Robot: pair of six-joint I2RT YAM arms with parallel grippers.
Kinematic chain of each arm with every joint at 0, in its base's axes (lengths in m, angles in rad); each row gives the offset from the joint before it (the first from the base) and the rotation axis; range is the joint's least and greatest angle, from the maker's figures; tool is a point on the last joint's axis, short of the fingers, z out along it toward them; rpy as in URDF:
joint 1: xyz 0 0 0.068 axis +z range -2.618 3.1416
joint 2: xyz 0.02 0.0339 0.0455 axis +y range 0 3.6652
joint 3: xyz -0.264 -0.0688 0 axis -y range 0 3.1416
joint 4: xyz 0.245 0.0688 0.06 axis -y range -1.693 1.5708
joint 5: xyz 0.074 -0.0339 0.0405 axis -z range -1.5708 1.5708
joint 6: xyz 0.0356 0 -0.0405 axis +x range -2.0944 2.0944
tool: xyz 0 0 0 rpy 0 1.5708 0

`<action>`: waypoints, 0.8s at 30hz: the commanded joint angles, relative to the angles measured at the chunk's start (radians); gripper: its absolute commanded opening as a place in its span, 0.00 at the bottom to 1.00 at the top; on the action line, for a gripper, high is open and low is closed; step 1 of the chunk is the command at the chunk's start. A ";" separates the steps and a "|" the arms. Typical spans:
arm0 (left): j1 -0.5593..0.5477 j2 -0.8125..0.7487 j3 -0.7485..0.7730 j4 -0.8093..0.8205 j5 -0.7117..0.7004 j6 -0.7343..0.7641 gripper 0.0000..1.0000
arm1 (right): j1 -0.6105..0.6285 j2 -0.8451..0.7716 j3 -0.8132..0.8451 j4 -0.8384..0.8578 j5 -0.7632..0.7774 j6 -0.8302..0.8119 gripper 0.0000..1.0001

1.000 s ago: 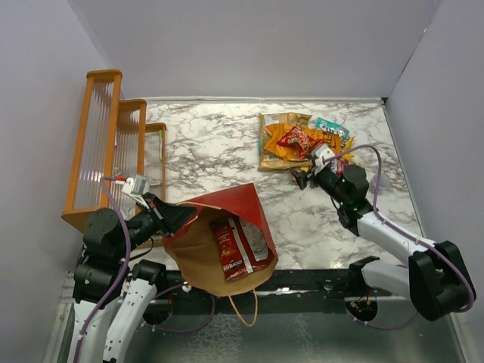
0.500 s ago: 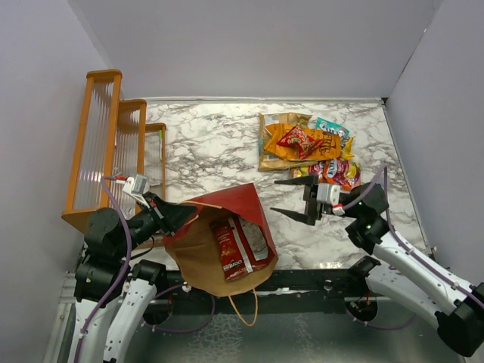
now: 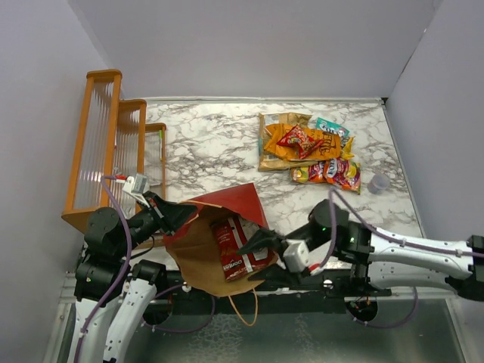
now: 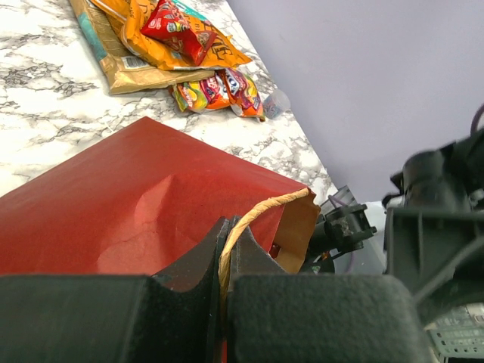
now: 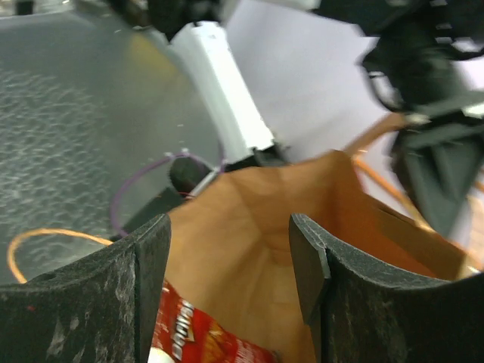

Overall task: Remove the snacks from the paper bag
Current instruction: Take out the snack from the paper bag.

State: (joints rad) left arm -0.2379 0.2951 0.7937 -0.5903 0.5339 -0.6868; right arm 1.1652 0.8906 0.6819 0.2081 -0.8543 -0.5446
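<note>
kraft-lined dark red paper bag (image 3: 200, 257) lies at the desk's (image 3: 212, 144) near edge, with one dark red packet (image 3: 233, 249) inside. left pincer (image 4: 224, 234) is clamped on its handle; right pincer (image 5: 231, 265) gapes wide at its mouth. farther off, one teal-white pouch (image 3: 333, 127) edges one overlapping snack pile (image 3: 302, 144).

White-grey marble table (image 3: 219, 147) carried an orange wooden rack (image 3: 113, 144) along its left edge. The paper bag (image 3: 234, 200) lay on its side at near left, open end reaching past the table's near edge. Clustered far right: orange-brown chip bag (image 3: 274, 157) flat on the marble, teal-white pouch (image 3: 333, 127) at its far-right corner, red-yellow candy packs (image 3: 327, 172) just beside its near side. A small clear cup (image 3: 376, 183) stood near the candy, apart.
</note>
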 commanded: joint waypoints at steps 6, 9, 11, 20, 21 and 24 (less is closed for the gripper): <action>-0.003 0.005 -0.001 0.013 0.006 0.004 0.00 | 0.423 0.326 0.107 -0.220 0.638 -0.178 0.64; -0.003 0.005 0.003 0.007 0.005 0.006 0.00 | 0.451 0.379 0.113 -0.238 0.749 -0.155 0.63; -0.003 0.008 0.004 0.003 0.004 0.011 0.00 | 0.464 0.399 0.118 -0.268 0.815 -0.144 0.63; -0.003 0.001 -0.013 0.012 0.001 0.009 0.00 | 0.491 0.446 0.127 -0.426 0.993 -0.125 0.62; -0.003 0.002 -0.014 0.013 0.002 0.008 0.00 | 0.491 0.449 0.128 -0.425 1.006 -0.121 0.62; -0.003 0.005 -0.011 0.016 0.003 0.010 0.00 | 0.491 0.468 0.128 -0.424 1.047 -0.112 0.61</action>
State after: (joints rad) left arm -0.2379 0.2966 0.7914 -0.5922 0.5339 -0.6853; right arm 1.6478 1.3342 0.7792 -0.1825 0.0803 -0.6807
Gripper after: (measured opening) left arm 0.010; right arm 0.617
